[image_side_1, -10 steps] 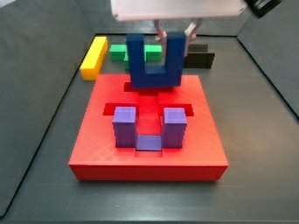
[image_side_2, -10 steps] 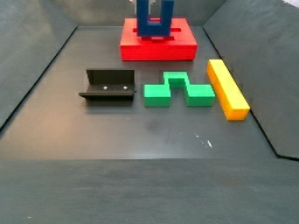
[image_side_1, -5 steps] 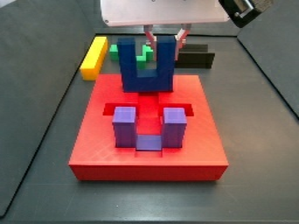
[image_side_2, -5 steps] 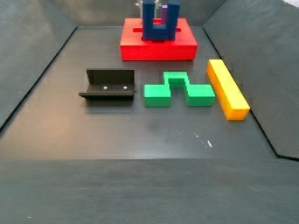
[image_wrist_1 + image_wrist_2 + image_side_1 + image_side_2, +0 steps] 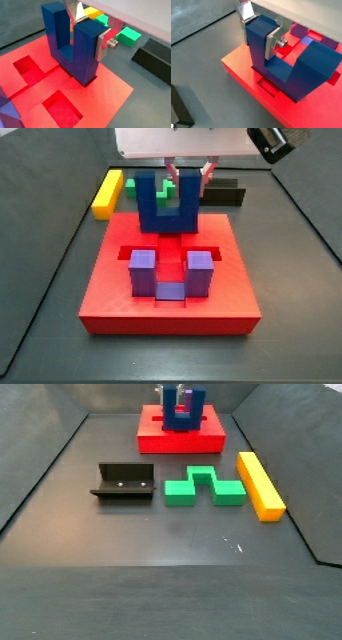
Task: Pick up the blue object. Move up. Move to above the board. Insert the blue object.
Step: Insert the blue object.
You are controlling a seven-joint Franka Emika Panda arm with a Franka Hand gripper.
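- The gripper (image 5: 186, 173) clamped one prong of the blue object (image 5: 166, 206) above the board (image 5: 170, 312).
- Lowered off-centre, its base could jam on the recess edge.

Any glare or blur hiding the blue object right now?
In both wrist views the blue object is sharp and evenly lit, the hand clamped on one prong; in a side view the board shows no glare; the far side view is small and soft.

Navy U-block (image 5: 167, 205) upright, prongs up, one prong clamped in gripper (image 5: 187, 173), base at red board's (image 5: 170, 303) rear recess.
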